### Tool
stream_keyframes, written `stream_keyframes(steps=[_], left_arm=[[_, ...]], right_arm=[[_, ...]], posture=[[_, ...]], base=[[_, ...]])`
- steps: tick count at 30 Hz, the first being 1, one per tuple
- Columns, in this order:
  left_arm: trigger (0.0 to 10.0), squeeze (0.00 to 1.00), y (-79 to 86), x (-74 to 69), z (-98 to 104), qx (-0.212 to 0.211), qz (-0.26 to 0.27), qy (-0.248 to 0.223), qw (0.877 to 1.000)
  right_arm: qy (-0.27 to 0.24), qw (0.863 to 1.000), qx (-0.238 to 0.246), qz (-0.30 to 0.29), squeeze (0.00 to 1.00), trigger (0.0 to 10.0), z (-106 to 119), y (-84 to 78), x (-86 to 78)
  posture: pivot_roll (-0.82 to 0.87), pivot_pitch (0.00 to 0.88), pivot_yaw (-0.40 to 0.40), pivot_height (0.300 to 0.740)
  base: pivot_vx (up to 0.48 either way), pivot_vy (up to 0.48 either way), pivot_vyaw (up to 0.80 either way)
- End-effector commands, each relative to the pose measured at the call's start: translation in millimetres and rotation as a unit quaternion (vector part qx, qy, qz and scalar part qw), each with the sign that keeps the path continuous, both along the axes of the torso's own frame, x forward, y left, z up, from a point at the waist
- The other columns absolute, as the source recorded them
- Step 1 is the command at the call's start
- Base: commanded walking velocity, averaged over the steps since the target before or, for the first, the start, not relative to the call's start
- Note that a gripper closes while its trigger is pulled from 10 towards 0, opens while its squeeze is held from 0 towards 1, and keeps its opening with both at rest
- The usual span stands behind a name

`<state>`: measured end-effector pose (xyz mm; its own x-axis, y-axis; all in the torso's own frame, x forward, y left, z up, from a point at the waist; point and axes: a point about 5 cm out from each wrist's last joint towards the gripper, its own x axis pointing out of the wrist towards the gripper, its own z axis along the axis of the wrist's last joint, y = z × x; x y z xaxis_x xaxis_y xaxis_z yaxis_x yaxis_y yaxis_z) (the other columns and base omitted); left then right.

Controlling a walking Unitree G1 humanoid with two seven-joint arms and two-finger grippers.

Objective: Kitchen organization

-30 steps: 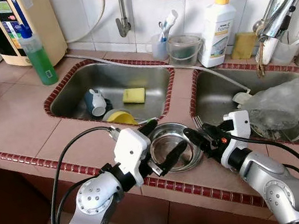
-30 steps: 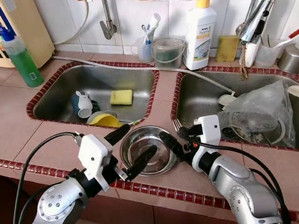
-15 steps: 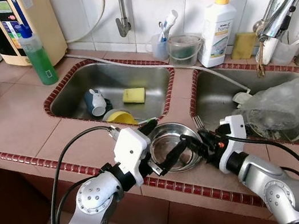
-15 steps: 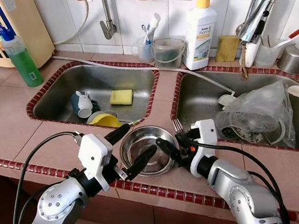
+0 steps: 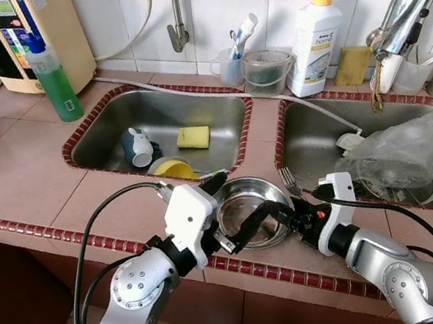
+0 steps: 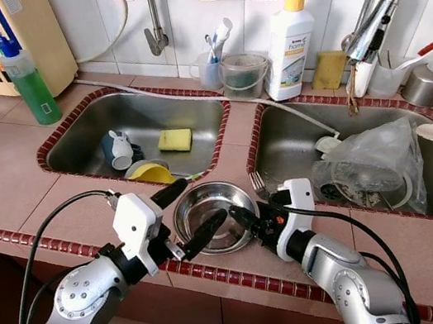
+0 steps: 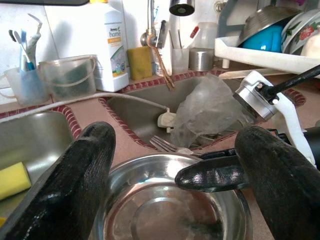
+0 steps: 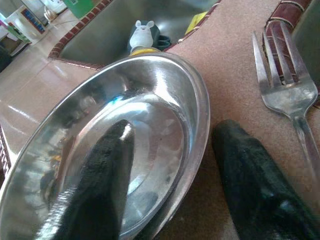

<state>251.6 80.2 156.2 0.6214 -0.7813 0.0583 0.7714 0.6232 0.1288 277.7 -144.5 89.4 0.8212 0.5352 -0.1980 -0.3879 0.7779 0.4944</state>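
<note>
A shallow steel bowl [image 5: 251, 206] sits on the tiled counter strip between the two sinks, near the front edge. My left gripper [image 5: 232, 204] is open, with one finger behind the bowl's left rim and the other across its near side. From the right, my right gripper [image 5: 284, 210] is open astride the bowl's right rim [image 8: 200, 115]: one finger lies inside the bowl, the other rests outside on the counter. A fork [image 8: 285, 85] lies just beyond the right gripper, at the edge of the right sink.
The left sink [image 5: 108, 139] holds a small cup [image 5: 140, 146], a yellow sponge [image 5: 194, 137] and a yellow bowl [image 5: 174, 169]. A crumpled plastic bag [image 5: 399, 151] fills the right sink. A green soap bottle [image 5: 54, 73] and a white bottle [image 5: 311, 32] stand behind.
My right gripper has moved down a little and turned slightly, and one finger still reaches over the bowl's rim. The left arm and the bowl have stayed put.
</note>
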Motion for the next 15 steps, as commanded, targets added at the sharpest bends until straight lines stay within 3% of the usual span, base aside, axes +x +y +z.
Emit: stream_keyframes(steps=[1,15], left_arm=[[10.0,0.0,-0.8,-0.2,8,-0.002,-0.002,-0.015,1.0],[10.0,0.0,-2.1,-21.5,-14,0.051,-0.07,0.021,0.996]], right_arm=[[0.006,1.0,0.004,-0.006,0.0,0.0,-1,-3.1,0.7],[0.003,1.0,0.004,-0.011,0.0,0.0,1,-4.4,4.3]], posture=[[0.0,0.05,-0.06,0.74],[0.0,0.041,-0.059,0.74]], base=[[0.0,0.0,0.0],[0.0,0.0,0.0]])
